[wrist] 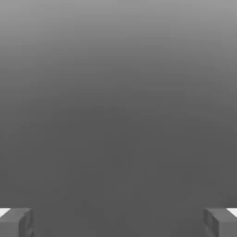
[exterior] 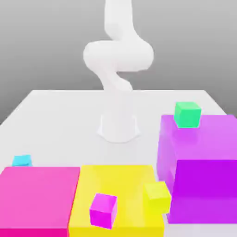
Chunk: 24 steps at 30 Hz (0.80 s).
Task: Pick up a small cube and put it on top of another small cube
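Observation:
The small cyan cube (exterior: 22, 160) rests on the white table at the exterior view's left, just behind the big pink block (exterior: 39, 199). In the hand view my gripper (wrist: 118, 223) is open: its grey fingertips (wrist: 16, 222) stand far apart with nothing between them, against plain grey background. The white arm (exterior: 118, 55) rises from its base (exterior: 119, 127) at the table's middle and leaves the picture at the top, far above the cube.
A small green cube (exterior: 187, 114) sits on a big purple block (exterior: 194, 139). A small magenta cube (exterior: 102, 210) lies on the big yellow block (exterior: 122, 183), with a small yellow cube (exterior: 156, 196) at its edge. The purple block's front face is darker.

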Tool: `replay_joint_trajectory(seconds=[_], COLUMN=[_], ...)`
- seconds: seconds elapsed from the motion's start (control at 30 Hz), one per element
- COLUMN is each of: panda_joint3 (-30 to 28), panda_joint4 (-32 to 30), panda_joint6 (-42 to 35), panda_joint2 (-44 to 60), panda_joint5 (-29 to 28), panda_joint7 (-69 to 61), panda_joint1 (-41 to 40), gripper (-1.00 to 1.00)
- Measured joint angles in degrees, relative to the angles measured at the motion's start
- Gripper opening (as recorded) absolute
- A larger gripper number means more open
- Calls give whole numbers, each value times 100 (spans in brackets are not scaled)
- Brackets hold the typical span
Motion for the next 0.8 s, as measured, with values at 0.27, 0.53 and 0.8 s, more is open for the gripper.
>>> replay_joint_trajectory(seconds=[0.27, 0.53, 0.8], panda_joint3=[189, 330, 350], panda_joint4=[-409, -808, -1207], panda_joint6=[510, 1007, 1504], panda_joint2=[904, 1790, 2680], panda_joint5=[-20, -88, -213], panda_joint7=[2017, 4027, 6077], panda_joint1=[-1129, -2180, -3117], gripper=[0, 0, 0])
